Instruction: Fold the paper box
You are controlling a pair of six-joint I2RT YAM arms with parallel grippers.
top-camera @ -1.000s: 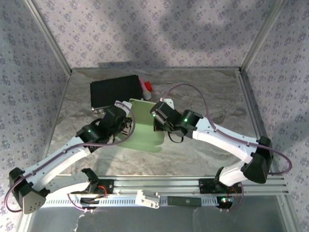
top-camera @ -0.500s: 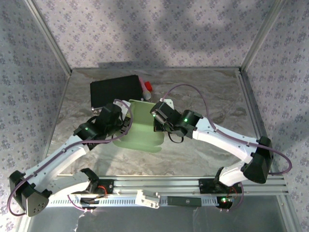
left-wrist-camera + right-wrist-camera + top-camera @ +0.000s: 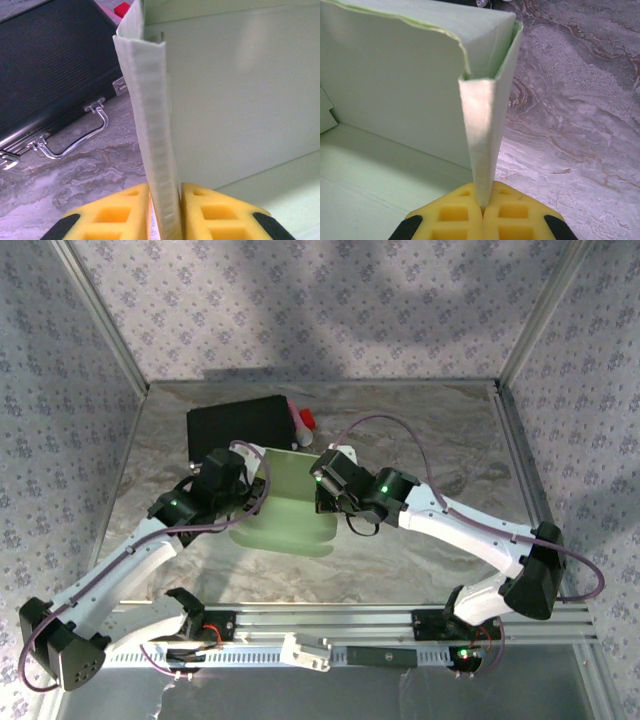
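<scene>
Grey marbled tabletop (image 3: 440,440), floral-patterned walls (image 3: 320,300), aluminium corner posts (image 3: 100,315).

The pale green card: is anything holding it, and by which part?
Yes. The left pincer is closing on the paper box at its folded left wall; the right pincer pinches its folded right wall.

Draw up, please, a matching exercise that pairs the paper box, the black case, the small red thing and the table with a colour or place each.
Things:
1. paper box
2. black case
3. red thing
4. table

Descriptions:
a. grey marbled surface
b. pale green, side walls raised
c. beside the case's right end
d. far left, metal handle

Pairs: 1-b, 2-d, 3-c, 4-a.
</scene>
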